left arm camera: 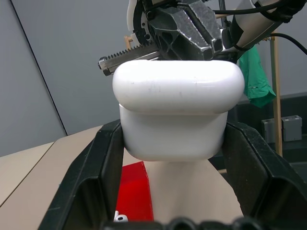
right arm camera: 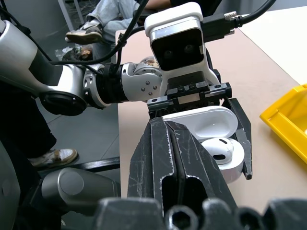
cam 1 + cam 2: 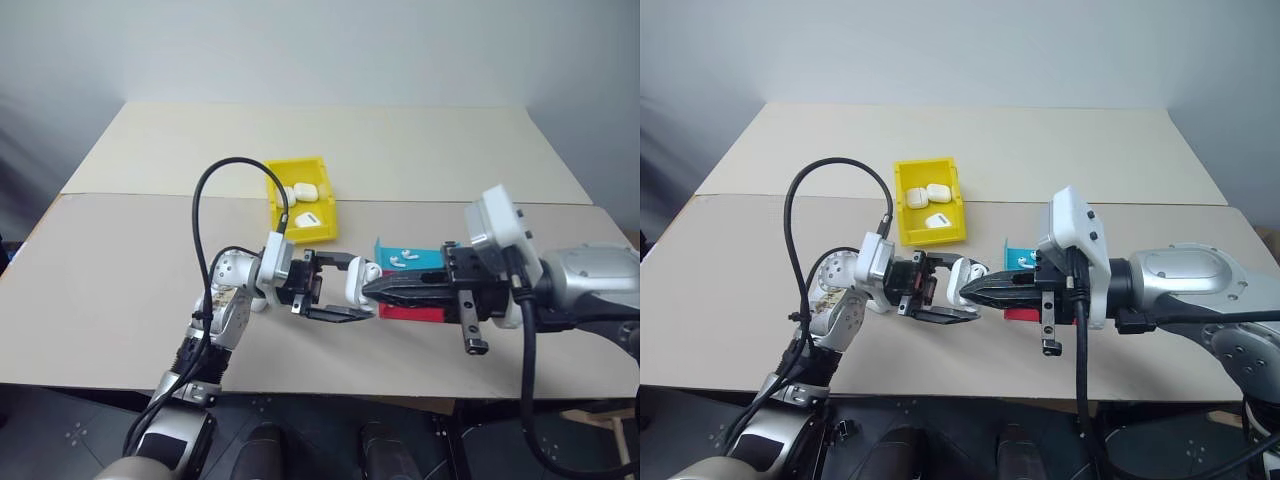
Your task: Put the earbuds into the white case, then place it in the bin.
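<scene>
Two grippers meet over the near part of the tan table [image 3: 120, 280] in my head views. The left gripper [image 3: 335, 290] points toward the right one and has its black fingers clamped on the white case [image 3: 360, 285], lid up. The right gripper [image 3: 385, 288] points back at it, fingers pressed together into one narrow wedge with nothing between them, their tips right at the open case. Behind them sits the bin [image 3: 275, 195], bright yellow, with two more white cases inside. To the robot's right of the bin, partly behind the right gripper, lie a blue tray [image 3: 382, 252] holding two earbuds [image 3: 402, 256] and a red tray [image 3: 410, 313] below it.

From the left wrist, I see the held case [image 1: 175, 112] close up, wedged between the two black fingers [image 1: 88, 182], its lid standing above the body. The right gripper's grey metal looms just behind it. A corner of the red tray [image 1: 134, 191] shows below, with a bit of white earbud [image 1: 120, 218] beside it.

From the right wrist, my closed fingers [image 2: 165, 163] point straight at the case [image 2: 211, 139], whose lid is hinged open. One earbud [image 2: 218, 149] sits in it. The left gripper's fingers [image 2: 242, 139] bracket the case. A corner of the yellow bin [image 2: 288, 120] lies off to one side. A person's legs and shoes [image 2: 86, 33] show past the table's edge.
</scene>
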Controlling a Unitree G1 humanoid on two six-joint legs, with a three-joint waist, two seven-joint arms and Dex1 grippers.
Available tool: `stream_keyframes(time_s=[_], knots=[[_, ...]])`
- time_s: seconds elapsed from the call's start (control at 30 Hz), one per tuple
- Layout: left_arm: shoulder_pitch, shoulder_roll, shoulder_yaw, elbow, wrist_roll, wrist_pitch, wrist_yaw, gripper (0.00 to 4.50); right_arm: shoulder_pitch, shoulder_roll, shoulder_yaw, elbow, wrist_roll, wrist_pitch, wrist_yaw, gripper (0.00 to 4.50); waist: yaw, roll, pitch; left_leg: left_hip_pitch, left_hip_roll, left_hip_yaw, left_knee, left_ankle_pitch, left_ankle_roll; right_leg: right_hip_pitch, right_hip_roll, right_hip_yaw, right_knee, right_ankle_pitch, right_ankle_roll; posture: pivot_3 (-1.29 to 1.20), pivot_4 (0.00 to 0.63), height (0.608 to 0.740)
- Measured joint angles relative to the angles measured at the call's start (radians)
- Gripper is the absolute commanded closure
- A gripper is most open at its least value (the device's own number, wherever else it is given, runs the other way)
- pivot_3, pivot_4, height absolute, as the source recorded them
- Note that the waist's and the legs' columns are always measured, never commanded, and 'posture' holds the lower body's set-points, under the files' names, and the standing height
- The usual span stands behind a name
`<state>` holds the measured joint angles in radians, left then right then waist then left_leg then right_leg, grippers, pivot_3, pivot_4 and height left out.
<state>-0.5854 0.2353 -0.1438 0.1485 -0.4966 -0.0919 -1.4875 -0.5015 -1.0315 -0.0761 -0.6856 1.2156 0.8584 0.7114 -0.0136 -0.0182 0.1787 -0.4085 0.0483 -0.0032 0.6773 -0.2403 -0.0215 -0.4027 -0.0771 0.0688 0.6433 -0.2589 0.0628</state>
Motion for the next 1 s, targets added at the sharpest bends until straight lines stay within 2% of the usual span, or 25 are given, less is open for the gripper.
stream_keyframes(time_s=[0.5,1.0], knots=[[0.000,-0.005,0.000,0.008,0.023,-0.014,0.000,1.73,0.040,-0.016,-0.031,-0.020,-0.030,-0.004,0.024,4.45,0.000,0.000,0.000,0.000,0.000,0.000,0.000,0.000,0.000,0.000,0.000,0.000,0.000,0.000,0.000,0.00,0.150,0.740],[0.000,-0.011,0.004,0.007,0.021,-0.014,0.002,1.73,0.036,0.021,-0.021,-0.033,-0.142,-0.056,0.064,4.45,0.000,0.000,0.000,0.000,0.000,0.000,0.000,0.000,0.000,0.000,0.000,0.000,0.000,0.000,0.000,0.00,0.150,0.740]])
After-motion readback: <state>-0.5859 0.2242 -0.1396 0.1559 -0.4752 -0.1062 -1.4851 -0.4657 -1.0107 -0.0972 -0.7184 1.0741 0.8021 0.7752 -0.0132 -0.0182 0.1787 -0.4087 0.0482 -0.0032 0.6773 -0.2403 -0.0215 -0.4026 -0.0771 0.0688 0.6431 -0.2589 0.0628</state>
